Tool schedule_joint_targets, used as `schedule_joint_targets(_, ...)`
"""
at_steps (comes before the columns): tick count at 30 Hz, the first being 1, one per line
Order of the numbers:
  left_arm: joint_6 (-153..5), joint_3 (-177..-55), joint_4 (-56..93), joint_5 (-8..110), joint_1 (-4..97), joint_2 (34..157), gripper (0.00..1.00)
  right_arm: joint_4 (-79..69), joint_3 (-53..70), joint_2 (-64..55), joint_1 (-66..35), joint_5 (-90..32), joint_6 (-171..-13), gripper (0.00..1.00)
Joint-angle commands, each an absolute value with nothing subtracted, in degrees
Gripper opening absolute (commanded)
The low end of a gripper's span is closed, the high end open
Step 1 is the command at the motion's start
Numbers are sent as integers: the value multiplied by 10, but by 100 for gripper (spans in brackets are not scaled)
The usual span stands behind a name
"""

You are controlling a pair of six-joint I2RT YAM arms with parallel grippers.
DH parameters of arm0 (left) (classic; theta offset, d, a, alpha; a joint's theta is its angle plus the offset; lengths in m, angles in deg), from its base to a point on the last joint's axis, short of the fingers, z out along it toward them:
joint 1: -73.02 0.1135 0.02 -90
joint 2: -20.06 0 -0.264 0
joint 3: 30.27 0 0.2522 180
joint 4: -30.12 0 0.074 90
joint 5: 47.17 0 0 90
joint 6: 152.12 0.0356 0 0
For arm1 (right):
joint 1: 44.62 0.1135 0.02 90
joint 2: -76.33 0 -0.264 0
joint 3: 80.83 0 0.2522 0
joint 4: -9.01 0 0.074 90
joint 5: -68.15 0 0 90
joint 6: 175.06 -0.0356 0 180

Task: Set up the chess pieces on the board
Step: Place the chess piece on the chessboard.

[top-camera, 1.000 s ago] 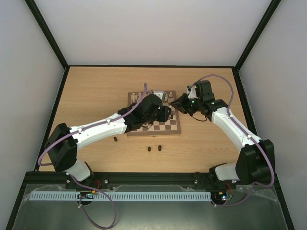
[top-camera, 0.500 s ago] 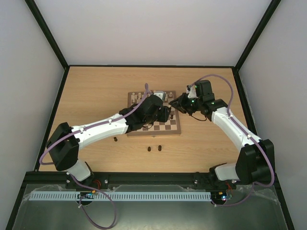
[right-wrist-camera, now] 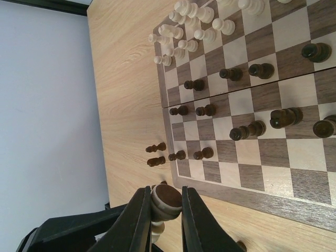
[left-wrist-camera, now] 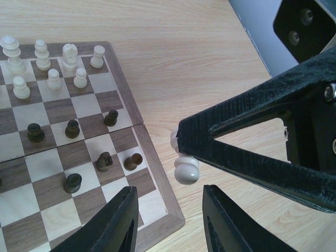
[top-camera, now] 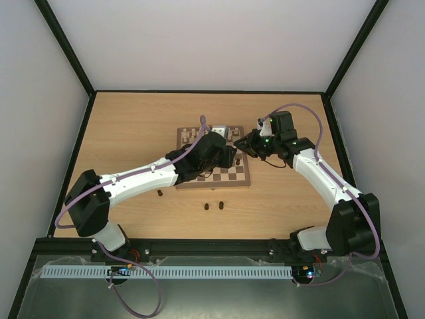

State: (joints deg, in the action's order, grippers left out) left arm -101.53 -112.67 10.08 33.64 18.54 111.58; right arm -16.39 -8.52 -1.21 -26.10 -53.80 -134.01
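Standing on the board (top-camera: 232,176) (left-wrist-camera: 52,157) (right-wrist-camera: 304,178), which lies flat near the middle of the table (top-camera: 133,133), the chess pieces fall into two groups. Cream pieces (left-wrist-camera: 47,63) (right-wrist-camera: 189,26) crowd the board's far rows. Dark pieces (left-wrist-camera: 72,128) (right-wrist-camera: 261,70) stand scattered over its middle and near squares. Three loose dark pieces (top-camera: 206,206) rest on the table just off the board's near edge, apart from it.

One cream piece (left-wrist-camera: 185,167) (right-wrist-camera: 165,202) is off the board. The right gripper (top-camera: 244,143) (left-wrist-camera: 181,147) (right-wrist-camera: 165,206) has it pinched between narrow jaws, just beside the board's right edge as the overhead view shows it. The piece is held clear of the table.

The left gripper (top-camera: 229,156) (left-wrist-camera: 169,210) hangs over the board's right side, near that same edge. Its jaws stand partly apart with nothing between them; only the board's corner and bare table show in the gap. The two grippers are close together but not touching
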Motion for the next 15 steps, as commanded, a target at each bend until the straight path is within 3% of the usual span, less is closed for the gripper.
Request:
schedule_joint_targets(1, -1010, -1147, 121, 314, 181, 1123, 35, -163, -91, -14, -257, -558, -1347, 4)
schedule_joint_targets(15, -1004, -1155, 135, 297, 177, 1143, 25, -162, -89, -16, -256, -568, -1351, 4)
